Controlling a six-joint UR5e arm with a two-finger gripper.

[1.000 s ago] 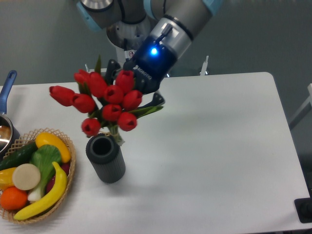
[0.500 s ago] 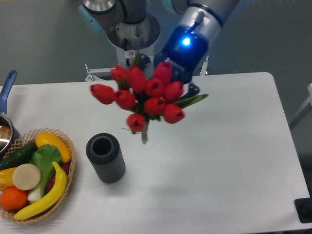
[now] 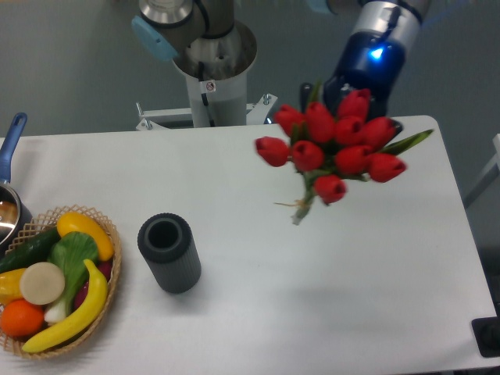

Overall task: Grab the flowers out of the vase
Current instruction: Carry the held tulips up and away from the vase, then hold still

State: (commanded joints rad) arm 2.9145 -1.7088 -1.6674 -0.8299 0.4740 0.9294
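I have the flowers aloft over the table's right half, well apart from the vase; the gripper is hidden behind the buds, presumably clenched on them, so I risk the bunch slipping out.

Vase, basket far left

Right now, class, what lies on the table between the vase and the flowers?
Nothing: in the camera view, only bare white table separates the vase from the lifted flowers.
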